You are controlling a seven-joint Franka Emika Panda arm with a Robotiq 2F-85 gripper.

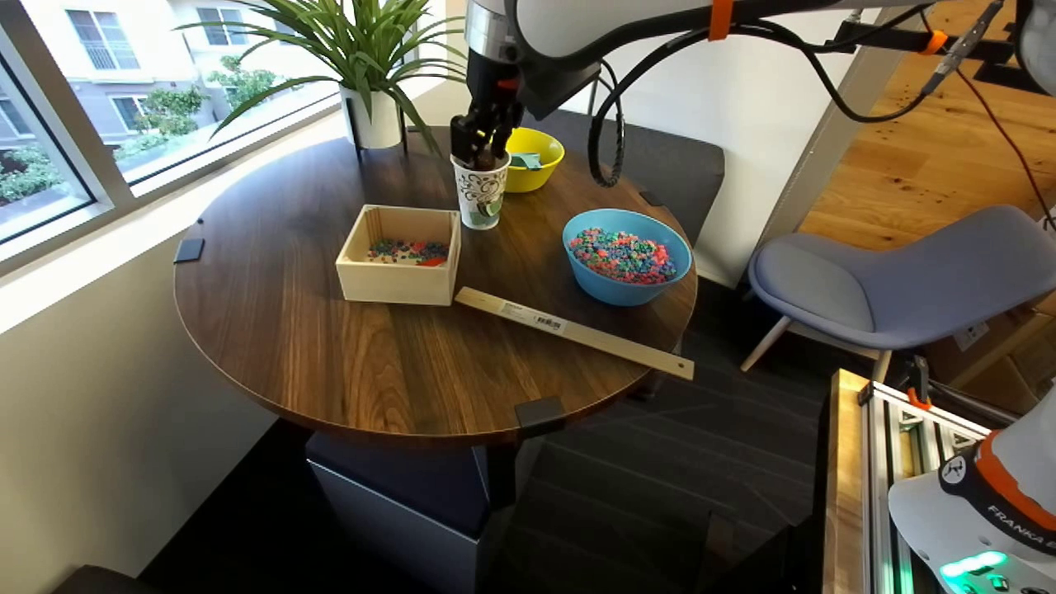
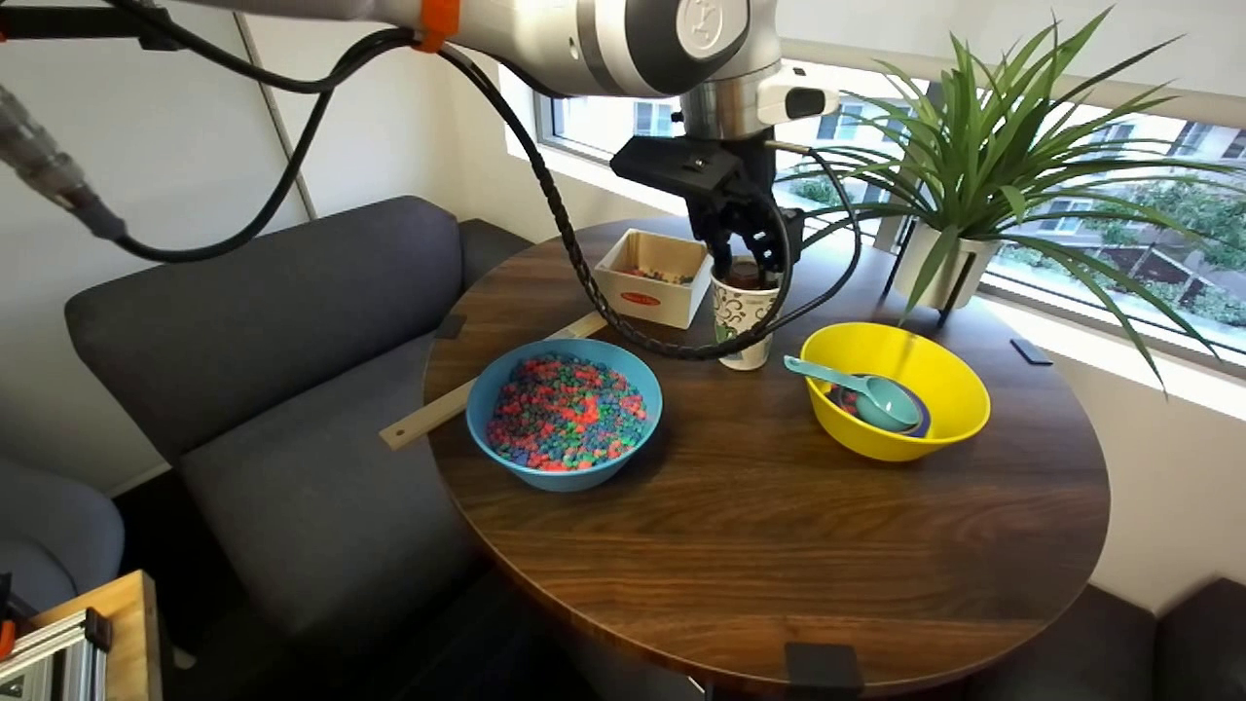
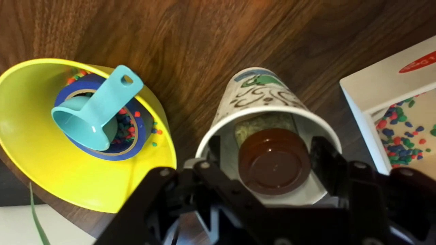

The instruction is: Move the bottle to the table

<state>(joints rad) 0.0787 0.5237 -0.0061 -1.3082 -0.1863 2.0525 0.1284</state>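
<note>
Below the hand (image 3: 266, 146): brown-capped bottle (image 3: 271, 153) inside a patterned paper cup (image 3: 261, 97)
Fingers (image 3: 214, 148), parted and gripping nothing, straddle the cap (image 3: 274, 165), presumably to lift it out onto the counter (image 3: 187, 41).

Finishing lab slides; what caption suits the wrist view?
Open gripper flanks the brown-capped bottle inside a patterned paper cup.

Bottle (image 3: 272, 154): small, inside cup (image 3: 264, 93). Round brown cap (image 3: 274, 168) on, glossy, facing up at cup mouth; brown top shows in both exterior views too. Mottled yellow-green bit of body visible just below cap, rest hidden. Exact lean unclear. Counter (image 2: 779, 545): large, round, dark brown wood-grain top, paler sheen on part; cup stands on it.
</note>
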